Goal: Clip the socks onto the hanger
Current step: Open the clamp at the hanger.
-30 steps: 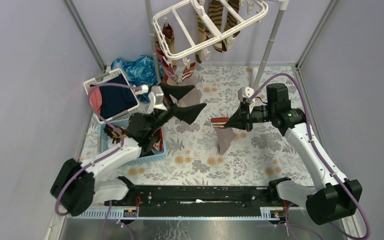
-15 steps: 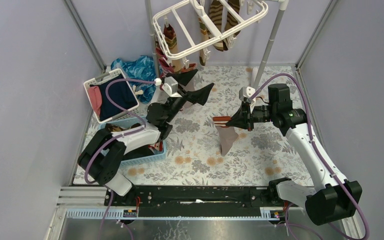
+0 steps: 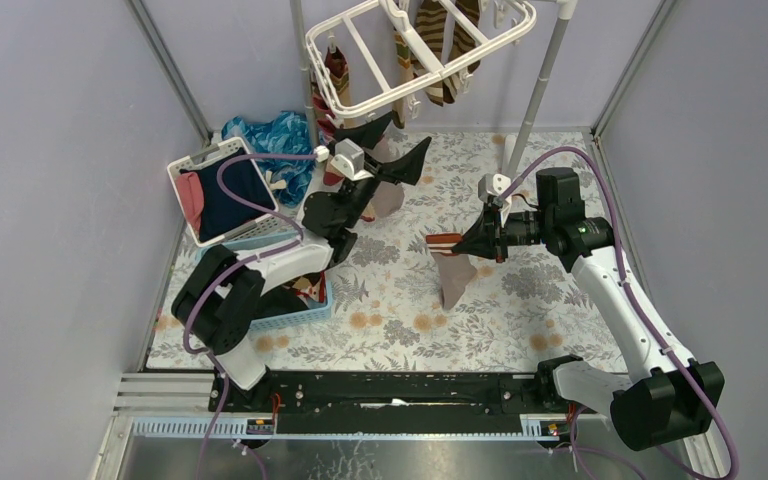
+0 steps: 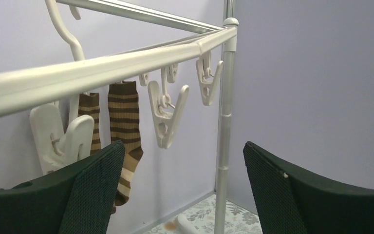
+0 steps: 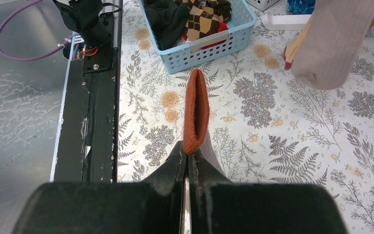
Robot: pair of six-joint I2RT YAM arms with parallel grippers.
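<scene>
The white hanger [image 3: 360,102] hangs at the back with striped socks [image 3: 440,40] clipped to it. My left gripper [image 3: 397,148] is raised just under its front rail, jaws wide open and empty. In the left wrist view the rail [image 4: 107,63] crosses above the open gripper [image 4: 182,185]. A free clip [image 4: 165,117] dangles ahead, with a brown striped sock [image 4: 124,126] to its left. My right gripper [image 3: 465,243] is shut on the red cuff [image 5: 196,112] of a tan sock [image 3: 450,275], which hangs down over the floral table.
A white slotted basket [image 3: 222,190] with navy and pink garments stands at the left, blue shiny cloth [image 3: 275,135] behind it. A blue basket [image 5: 247,19] holds argyle and dark socks [image 5: 202,17]. The hanger's pole [image 3: 540,80] rises at the back right.
My left arm has lifted away from the blue basket and reached up and back to the hanger's front rail, staying open. The right arm and its sock have not moved.
</scene>
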